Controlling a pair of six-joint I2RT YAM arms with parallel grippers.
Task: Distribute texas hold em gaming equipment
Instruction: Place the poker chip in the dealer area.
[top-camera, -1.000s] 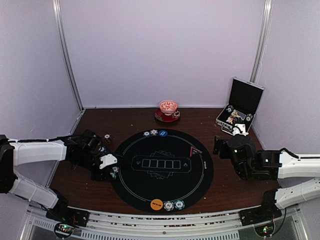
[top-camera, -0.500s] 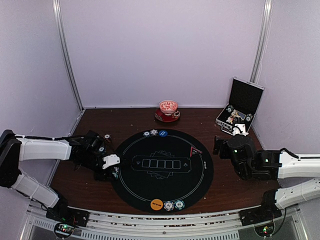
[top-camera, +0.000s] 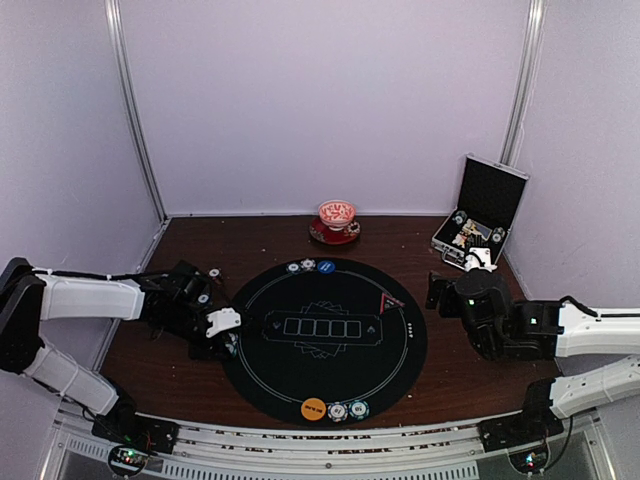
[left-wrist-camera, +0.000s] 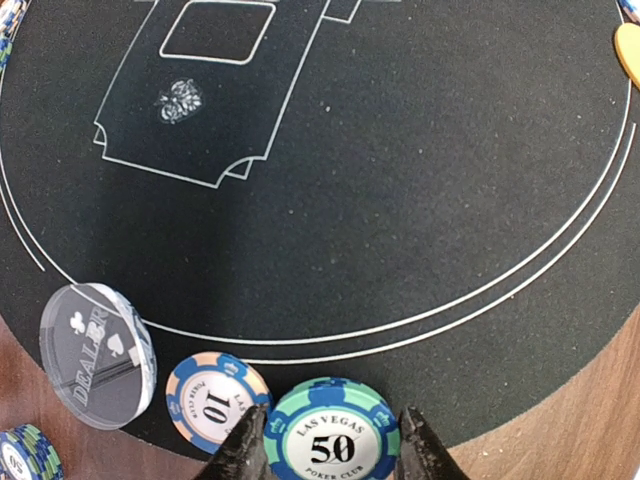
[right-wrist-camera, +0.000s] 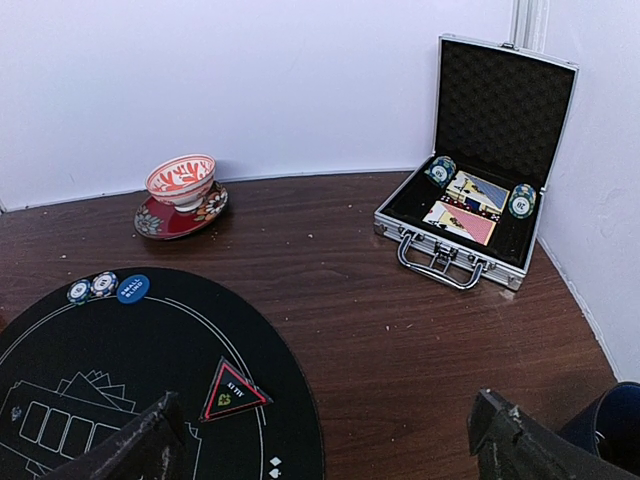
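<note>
Only the wrist view shows left gripper (left-wrist-camera: 332, 425) pinching the teal chip (left-wrist-camera: 333, 447) — right gripper (right-wrist-camera: 325, 405) spread wide.

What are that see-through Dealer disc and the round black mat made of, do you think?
The Dealer disc looks like clear acrylic or similar plastic: see-through, thick, with a glossy edge. The black mat seems felt-like fabric or rubber: matte, faintly speckled, printed with thin white lines.
</note>
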